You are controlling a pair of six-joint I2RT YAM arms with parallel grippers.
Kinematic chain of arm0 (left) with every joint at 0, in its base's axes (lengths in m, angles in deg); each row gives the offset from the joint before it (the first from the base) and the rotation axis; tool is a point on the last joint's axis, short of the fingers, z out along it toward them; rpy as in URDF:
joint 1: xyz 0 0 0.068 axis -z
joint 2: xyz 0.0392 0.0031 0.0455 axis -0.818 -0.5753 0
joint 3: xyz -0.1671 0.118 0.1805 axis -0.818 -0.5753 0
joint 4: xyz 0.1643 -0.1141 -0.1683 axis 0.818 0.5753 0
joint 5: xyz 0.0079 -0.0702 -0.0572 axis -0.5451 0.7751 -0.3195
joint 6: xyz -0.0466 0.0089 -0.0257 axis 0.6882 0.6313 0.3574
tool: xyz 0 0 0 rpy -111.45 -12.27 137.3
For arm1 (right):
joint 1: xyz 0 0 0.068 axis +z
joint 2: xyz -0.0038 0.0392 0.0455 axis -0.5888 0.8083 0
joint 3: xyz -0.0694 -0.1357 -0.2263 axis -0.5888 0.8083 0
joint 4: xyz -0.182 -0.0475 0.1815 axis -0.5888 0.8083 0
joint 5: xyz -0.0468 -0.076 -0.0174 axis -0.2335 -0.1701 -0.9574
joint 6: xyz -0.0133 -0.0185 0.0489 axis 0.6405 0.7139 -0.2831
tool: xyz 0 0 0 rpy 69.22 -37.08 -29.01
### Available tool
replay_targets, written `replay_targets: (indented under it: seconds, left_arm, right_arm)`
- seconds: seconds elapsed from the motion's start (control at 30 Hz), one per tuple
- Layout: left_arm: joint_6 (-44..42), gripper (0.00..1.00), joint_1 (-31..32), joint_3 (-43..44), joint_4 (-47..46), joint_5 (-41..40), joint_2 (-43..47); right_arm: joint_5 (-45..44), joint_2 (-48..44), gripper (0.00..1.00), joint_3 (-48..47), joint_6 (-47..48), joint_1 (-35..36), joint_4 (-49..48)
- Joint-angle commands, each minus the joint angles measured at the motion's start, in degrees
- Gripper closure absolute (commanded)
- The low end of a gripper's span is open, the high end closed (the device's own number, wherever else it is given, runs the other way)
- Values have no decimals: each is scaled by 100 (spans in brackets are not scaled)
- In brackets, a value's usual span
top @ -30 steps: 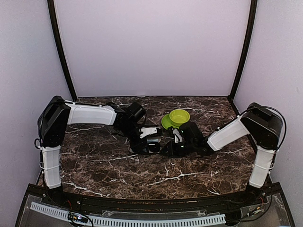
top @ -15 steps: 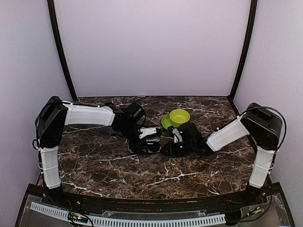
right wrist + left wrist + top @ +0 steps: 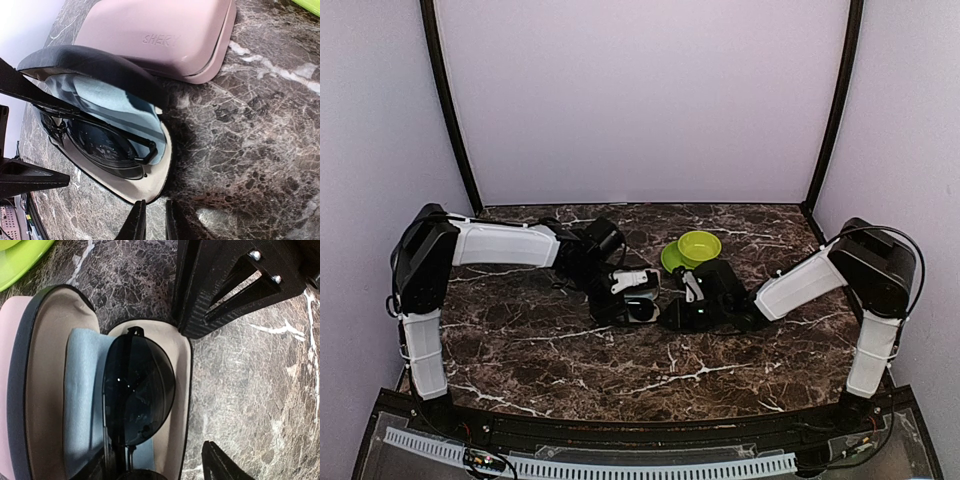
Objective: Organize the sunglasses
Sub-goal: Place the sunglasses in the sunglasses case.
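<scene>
The black-framed sunglasses [image 3: 137, 390] [image 3: 100, 142] lie folded on a blue cloth [image 3: 82, 390] inside the open black oval case [image 3: 186, 390] [image 3: 95, 60]. My left gripper [image 3: 155, 471] [image 3: 632, 303] hangs open over the case. One finger [image 3: 217, 465] stands outside the case wall over the table, and nothing is held between the two. My right gripper [image 3: 154, 222] [image 3: 680, 308] is nearly closed, with only a thin slit of table showing between its tips. Those tips sit at the case's end rim [image 3: 150, 196].
A closed pink rectangular case [image 3: 160, 37] [image 3: 7, 390] lies just behind the black case. A lime green bowl [image 3: 696, 247] [image 3: 20, 257] stands beyond both. Both arms meet at the middle of the dark marble table [image 3: 570, 370].
The right gripper has slid a little to the left, up to the end of the black case. The left arm has shifted slightly. The sunglasses stay in the case.
</scene>
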Motion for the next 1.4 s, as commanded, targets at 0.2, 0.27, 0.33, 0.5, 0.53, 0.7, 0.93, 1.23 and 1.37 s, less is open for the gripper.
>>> replay_targets:
  seconds: [0.2,0.27,0.33,0.5,0.53,0.7,0.93,1.23,1.37]
  left_arm:
    - [84,37,-45,-90,-211,-49,353]
    - [109,36,-50,-127,-328,-72,413]
    - [144,34,-50,-180,-454,-98,459]
    - [182,31,-50,-325,-658,-176,517]
    - [187,31,-48,-364,-708,-186,541]
    - [214,30,-50,-618,-1136,-222,757]
    - [209,30,-50,-825,-1489,-120,966]
    - [252,30,-50,-1002,-1550,-26,1022]
    - [231,30,-50,-1009,-1581,-81,950]
  right_arm:
    - [-294,-16,85,-63,86,62,214]
    - [-291,0,85,-77,86,68,220]
    - [-298,1,85,-96,91,75,231]
    - [-322,-13,86,-96,107,85,266]
    - [-323,-19,86,-96,108,84,272]
    - [-334,-19,86,-112,120,93,308]
    - [-349,-17,86,-136,135,101,342]
    - [-355,-26,86,-141,140,110,352]
    - [-362,-32,86,-131,138,110,341]
